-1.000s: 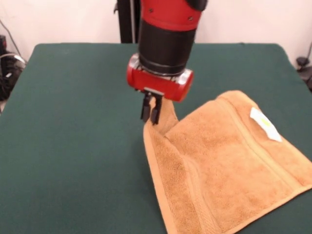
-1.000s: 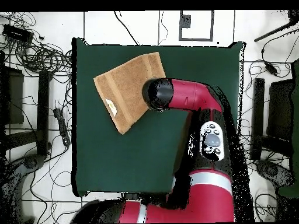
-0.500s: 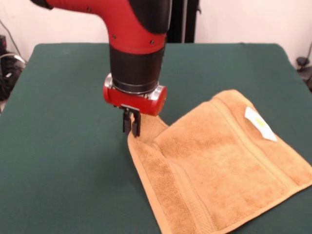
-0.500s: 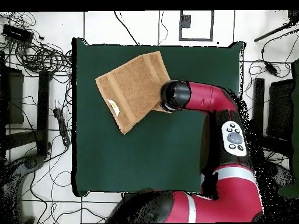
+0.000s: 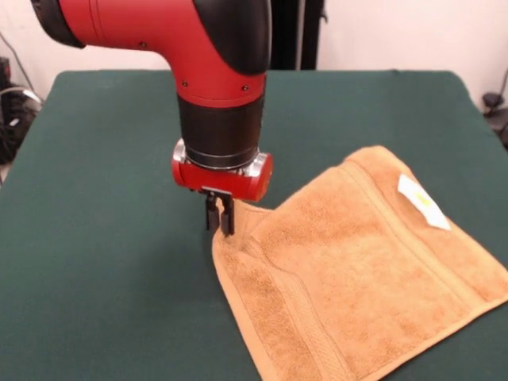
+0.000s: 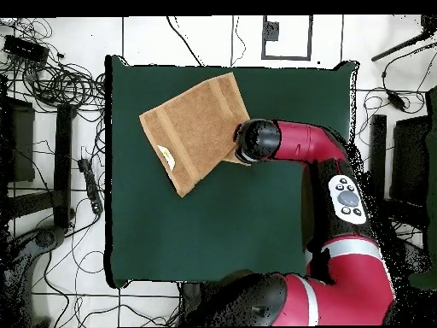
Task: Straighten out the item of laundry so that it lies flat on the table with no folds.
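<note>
Tool (image 5: 220, 221) at left, fingers closed on the towel's (image 5: 357, 278) corner and holding it slightly raised above the green surface (image 5: 103, 238). Towel spreads rightward, mostly flat, its white label (image 5: 422, 202) near the right edge.

The towel (image 5: 357, 270) is getting cut off by the bottom edge in the front view, so its near corner isn't showing. From overhead the arm (image 6: 290, 145) is covering the towel's corner and the gripper completely. Print on the label (image 5: 422, 202) is looking too small to read.
</note>
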